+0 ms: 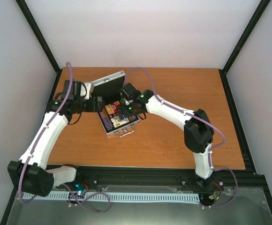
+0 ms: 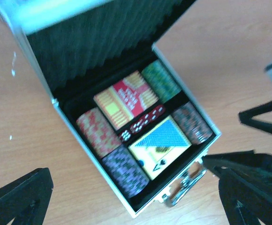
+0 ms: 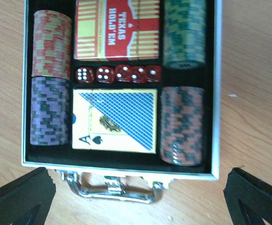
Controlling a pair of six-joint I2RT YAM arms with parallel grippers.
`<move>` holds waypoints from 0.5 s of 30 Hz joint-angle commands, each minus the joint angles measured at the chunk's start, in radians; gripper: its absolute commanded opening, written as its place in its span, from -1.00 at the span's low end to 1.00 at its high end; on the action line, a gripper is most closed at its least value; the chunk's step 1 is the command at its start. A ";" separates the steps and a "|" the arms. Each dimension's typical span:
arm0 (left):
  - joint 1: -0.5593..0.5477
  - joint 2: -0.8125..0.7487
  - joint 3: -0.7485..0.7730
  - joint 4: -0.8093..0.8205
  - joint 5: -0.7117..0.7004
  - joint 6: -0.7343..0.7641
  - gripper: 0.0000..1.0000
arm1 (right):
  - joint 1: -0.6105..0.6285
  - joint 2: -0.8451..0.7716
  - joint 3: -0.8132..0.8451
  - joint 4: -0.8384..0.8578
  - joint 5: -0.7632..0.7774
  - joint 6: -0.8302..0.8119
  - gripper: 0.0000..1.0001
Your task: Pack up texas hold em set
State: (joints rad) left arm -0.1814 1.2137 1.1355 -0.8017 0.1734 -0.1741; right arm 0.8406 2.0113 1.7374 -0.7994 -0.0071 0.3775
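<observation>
The silver briefcase (image 1: 122,127) lies open on the table, its lid (image 1: 105,83) raised at the back. Inside, the right wrist view shows the red deck (image 3: 118,29), the blue-yellow deck (image 3: 114,119), a row of red dice (image 3: 117,74), and chip stacks: red-tan (image 3: 52,44), purple (image 3: 50,111), green (image 3: 184,33) and brown (image 3: 182,124). My right gripper (image 3: 138,206) hangs open above the open case, holding nothing. My left gripper (image 2: 136,201) is open too, by the case's back-left corner, at the case's left in the top view (image 1: 97,104).
Bare wooden tabletop (image 1: 183,140) surrounds the case, mostly to the right and front. A black frame rail (image 1: 150,171) runs along the near edge. The right arm's dark fingers (image 2: 267,117) show at the right of the left wrist view.
</observation>
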 commanded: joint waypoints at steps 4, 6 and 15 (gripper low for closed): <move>0.007 -0.040 0.252 -0.052 0.048 -0.115 0.99 | -0.050 -0.149 -0.119 -0.023 0.053 0.003 1.00; 0.007 0.019 0.351 -0.065 0.035 -0.136 0.99 | -0.069 -0.176 -0.149 -0.016 0.044 -0.001 1.00; 0.006 0.335 0.667 -0.023 -0.066 -0.229 0.99 | -0.142 -0.266 -0.204 -0.019 0.027 -0.062 1.00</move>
State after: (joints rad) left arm -0.1814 1.4361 1.6962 -0.8276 0.1608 -0.3401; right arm 0.7212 1.8034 1.5440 -0.8181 0.0181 0.3565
